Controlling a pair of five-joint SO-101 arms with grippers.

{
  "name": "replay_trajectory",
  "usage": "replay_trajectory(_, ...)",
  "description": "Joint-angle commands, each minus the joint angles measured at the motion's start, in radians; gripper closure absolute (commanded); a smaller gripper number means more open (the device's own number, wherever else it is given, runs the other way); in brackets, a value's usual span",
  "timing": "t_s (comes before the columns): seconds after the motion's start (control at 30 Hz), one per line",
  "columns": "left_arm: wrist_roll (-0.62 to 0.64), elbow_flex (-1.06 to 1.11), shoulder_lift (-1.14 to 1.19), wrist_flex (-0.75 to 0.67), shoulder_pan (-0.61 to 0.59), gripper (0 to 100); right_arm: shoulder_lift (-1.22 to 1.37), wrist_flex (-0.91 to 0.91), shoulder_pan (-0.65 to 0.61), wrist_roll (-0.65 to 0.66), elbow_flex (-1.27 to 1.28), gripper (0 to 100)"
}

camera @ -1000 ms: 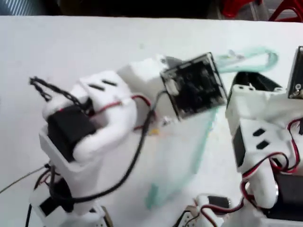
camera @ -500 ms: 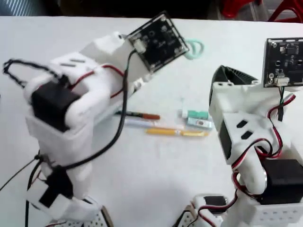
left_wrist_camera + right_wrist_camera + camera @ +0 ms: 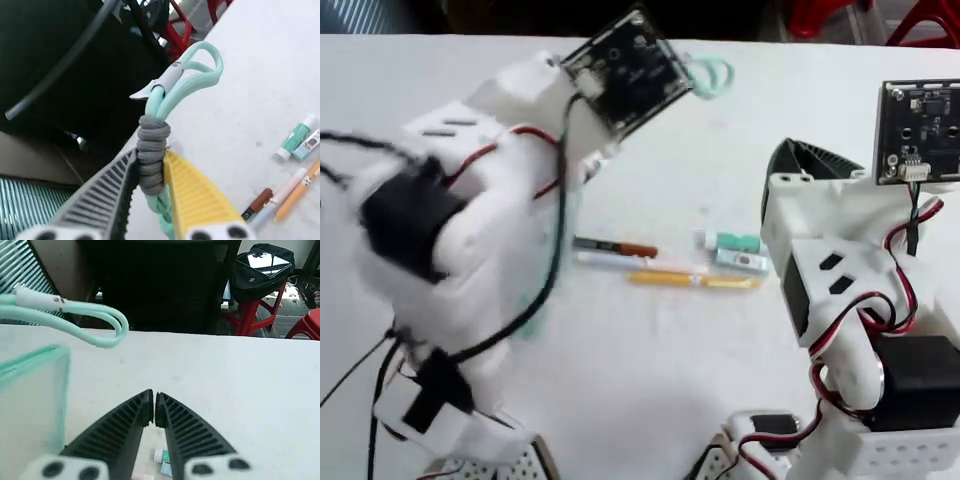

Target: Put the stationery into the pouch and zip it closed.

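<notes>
1. While the left gripper (image 3: 150,167) is clamped on the grey-bound mint cord (image 3: 151,150) of the pouch (image 3: 32,395), it holds that cord up above the table (image 3: 650,390). The cord's loop (image 3: 195,70) pokes out past the jaw tips. The clear, mint-edged pouch hangs below the grip. Whether its lower edge touches the table cannot be told, and its zip and mouth are not visible.

2. At the other side, the right gripper (image 3: 154,402) has its jaws pressed together on nothing. It sits low over the table and points toward the far edge.

3. Between the two arms the stationery lies loose on the table, none of it in the pouch. A brown-tipped pen (image 3: 615,245), a white pen (image 3: 620,261) and a yellow pen (image 3: 692,281) lie close together. A green glue stick (image 3: 732,242) and a small block (image 3: 740,262) sit just beside them on the right arm's side. All lie lengthwise from side to side, across the right gripper's line of reach.

4. The coming pickup seems to turn on this layout. The right gripper is free and is the nearer one, with the glue stick and block close beside it. The hanging pouch is on the far side of the pens from it. A grasp would probably close across each item's narrow width, and the item would then travel leftward to the pouch.
</notes>
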Motion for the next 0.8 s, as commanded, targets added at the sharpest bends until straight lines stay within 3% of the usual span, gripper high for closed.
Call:
replay_trajectory(0.0,-0.015,-0.118,-0.108,-0.008,0.094,98,-0.012,-0.019,-0.005,0.002,-0.003,98.0)
replay_trajectory(0.47,-0.008,-0.002,-0.125,-0.015,0.352,98,-0.012,-0.021,0.15,0.002,-0.003,98.0)
replay_trajectory(0.77,-0.009,-0.011,-0.125,-0.017,0.289,98,-0.012,-0.001,0.162,0.003,-0.003,97.8)
